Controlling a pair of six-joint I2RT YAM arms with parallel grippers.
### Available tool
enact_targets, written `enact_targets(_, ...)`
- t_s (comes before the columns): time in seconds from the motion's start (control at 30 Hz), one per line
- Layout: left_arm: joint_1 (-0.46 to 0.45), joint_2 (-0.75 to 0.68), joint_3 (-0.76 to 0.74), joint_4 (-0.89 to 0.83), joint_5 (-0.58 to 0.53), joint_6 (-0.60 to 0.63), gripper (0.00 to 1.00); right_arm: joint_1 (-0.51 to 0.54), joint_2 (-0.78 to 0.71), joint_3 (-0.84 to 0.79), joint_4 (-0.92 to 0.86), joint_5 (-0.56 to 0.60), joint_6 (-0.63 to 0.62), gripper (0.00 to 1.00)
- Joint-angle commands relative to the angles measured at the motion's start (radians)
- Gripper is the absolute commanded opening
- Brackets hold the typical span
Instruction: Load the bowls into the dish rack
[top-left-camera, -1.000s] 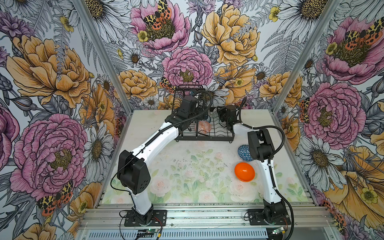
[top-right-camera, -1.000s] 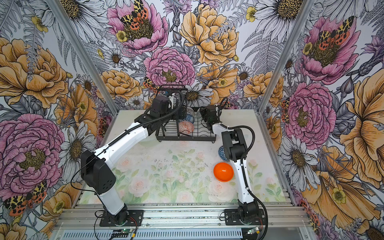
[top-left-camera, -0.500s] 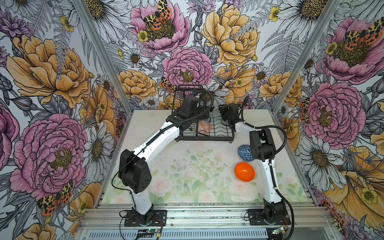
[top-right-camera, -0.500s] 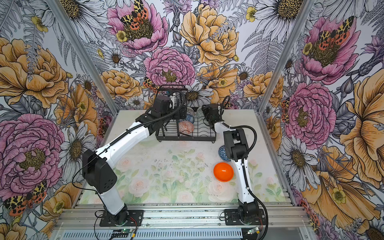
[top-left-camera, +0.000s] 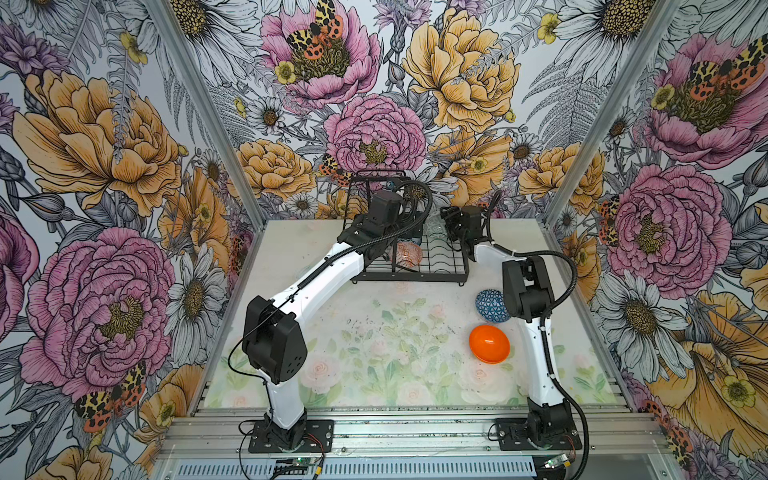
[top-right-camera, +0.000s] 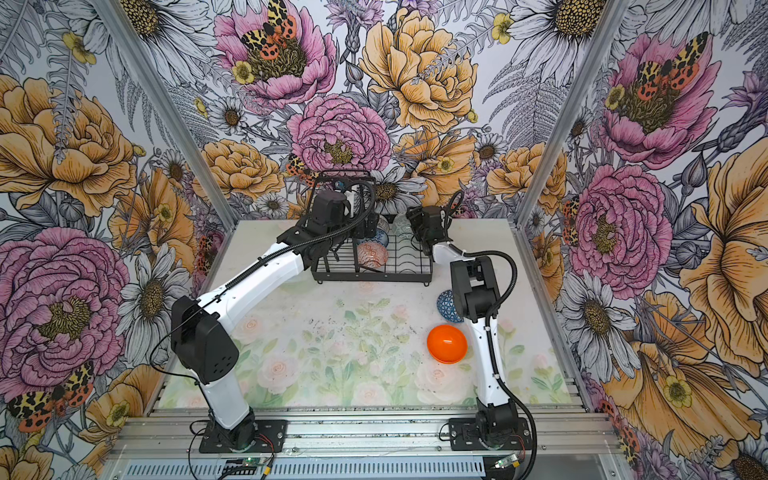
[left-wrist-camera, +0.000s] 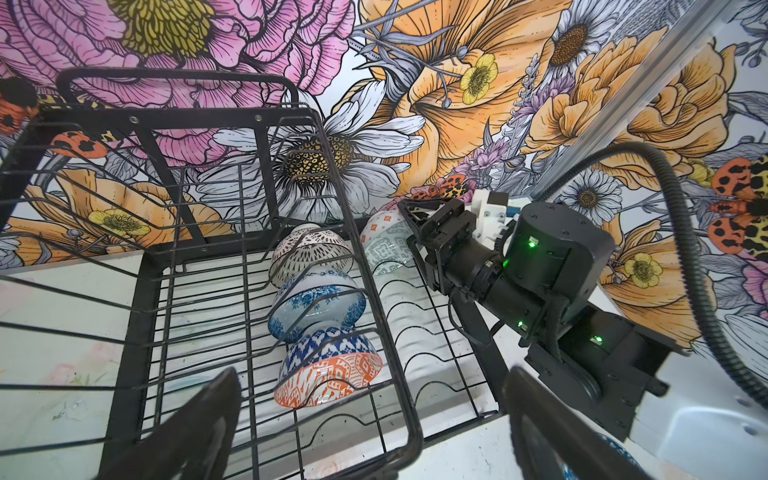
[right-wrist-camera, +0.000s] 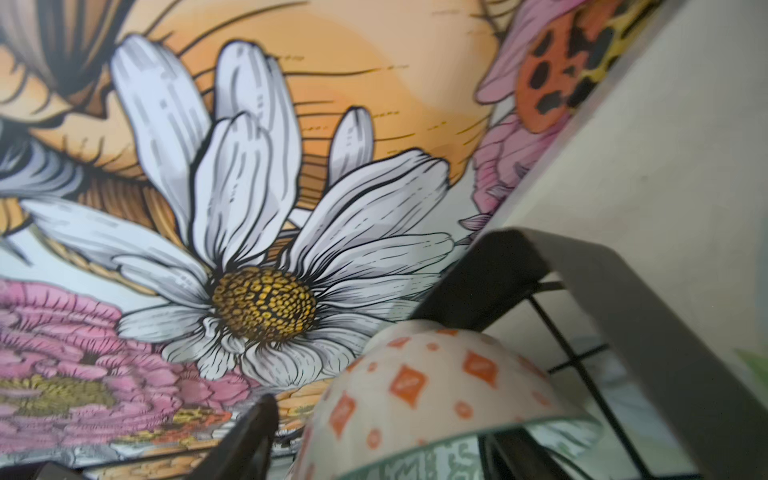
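The black wire dish rack stands at the back of the table. Three bowls stand on edge in a row in it: dark-and-white, blue-speckled and blue-and-orange. A grey-green bowl with orange diamonds leans at the rack's back right. My right gripper is open, a finger on each side of that bowl's wall. My left gripper hangs open and empty over the rack's front. The plain orange bowl and blue-triangle bowl lie on the table.
The rack's raised upper basket sits on its left side, close under my left wrist. The flowered back wall is right behind the rack. The right arm's elbow stands beside the blue-triangle bowl and the orange bowl.
My right gripper's jaws have spread wide around the grey-green bowl at the rack's back right. The left arm has stayed over the rack with its jaws open.
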Motion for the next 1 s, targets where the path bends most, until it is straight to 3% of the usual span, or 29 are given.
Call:
enact_targets(0.0,-0.027,0.038,0.006,-0.078,-0.017,0.035,0.99,-0.012,-0.059,0.017,-0.063,-0.012,-0.042,0.99)
enact_targets(0.2,-0.081,-0.017,-0.013,-0.078,-0.104,0.153,0.99,-0.023,-0.123,-0.005,-0.102,-0.035,-0.068,0.99)
enact_targets(0.63,-0.172,-0.116,-0.104,-0.076,-0.199,0.183,0.99,-0.025,-0.342,-0.196,-0.124,-0.037,-0.13,0.99)
enact_targets(0.97,-0.229,-0.135,-0.129,-0.073,-0.283,0.214,0.99,-0.029,-0.574,-0.391,-0.276,-0.016,-0.329,0.99)
